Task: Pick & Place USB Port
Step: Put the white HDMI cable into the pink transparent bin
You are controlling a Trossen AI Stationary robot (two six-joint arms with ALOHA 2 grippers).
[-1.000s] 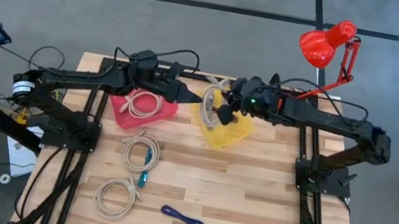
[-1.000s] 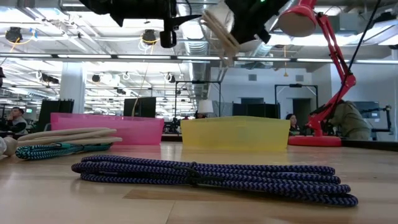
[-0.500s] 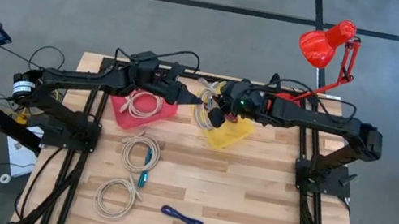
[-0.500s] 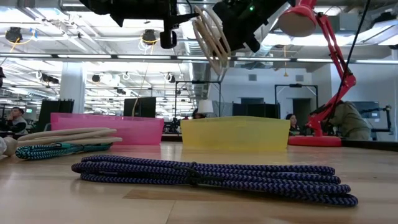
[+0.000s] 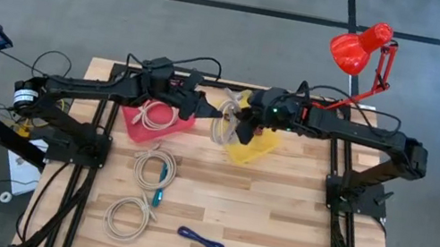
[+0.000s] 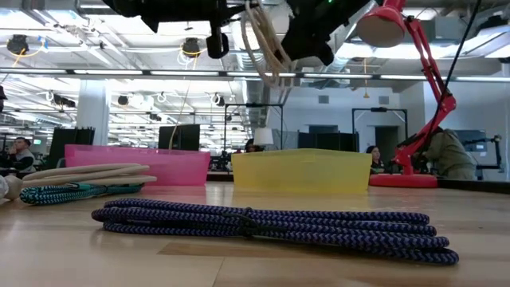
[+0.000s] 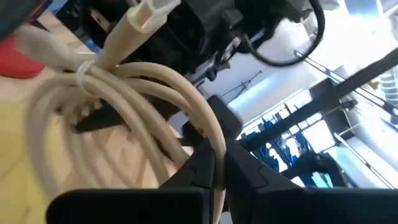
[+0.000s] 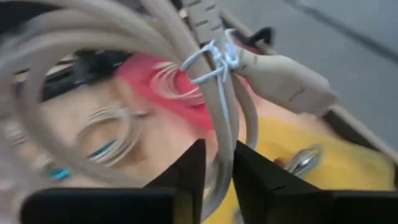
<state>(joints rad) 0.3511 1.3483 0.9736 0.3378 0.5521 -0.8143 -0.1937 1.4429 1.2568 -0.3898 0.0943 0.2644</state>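
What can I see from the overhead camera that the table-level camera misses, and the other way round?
Only the high view shows the full loops of the two loose beige cable coils on the table, another coil lying inside the pink bin, and both arms' full reach. Only the low view shows the room behind, with ceiling lights and a seated person. Both show the yellow bin, the blue cable, the red lamp and the beige cable bundle held aloft between the grippers.
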